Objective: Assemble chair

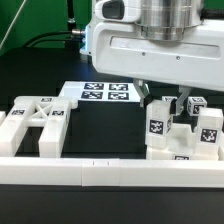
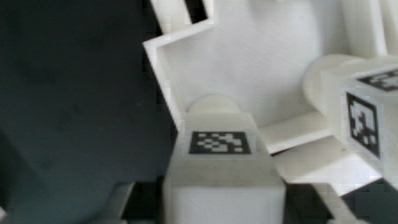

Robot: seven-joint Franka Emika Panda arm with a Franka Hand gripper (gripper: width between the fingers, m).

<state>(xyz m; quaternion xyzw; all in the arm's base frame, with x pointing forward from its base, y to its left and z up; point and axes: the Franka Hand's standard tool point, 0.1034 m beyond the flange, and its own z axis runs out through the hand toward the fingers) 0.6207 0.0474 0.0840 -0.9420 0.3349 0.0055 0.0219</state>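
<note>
Tagged chair piece (image 2: 221, 150) between jaws

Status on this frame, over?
Gripper low over tagged chair pieces, jaws unclear. X-braced frame lies apart, unjoined. Long white rail in front, not blocking.

Robot lab: marker board (image 1: 108, 93) w/ tags, blk bench (image 1: 105, 135).

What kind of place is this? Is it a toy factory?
Most likely a robot lab's test bench: a gripper hangs over a black table, a marker board of printed tags lies on it, and the white chair pieces carry tags too.
</note>
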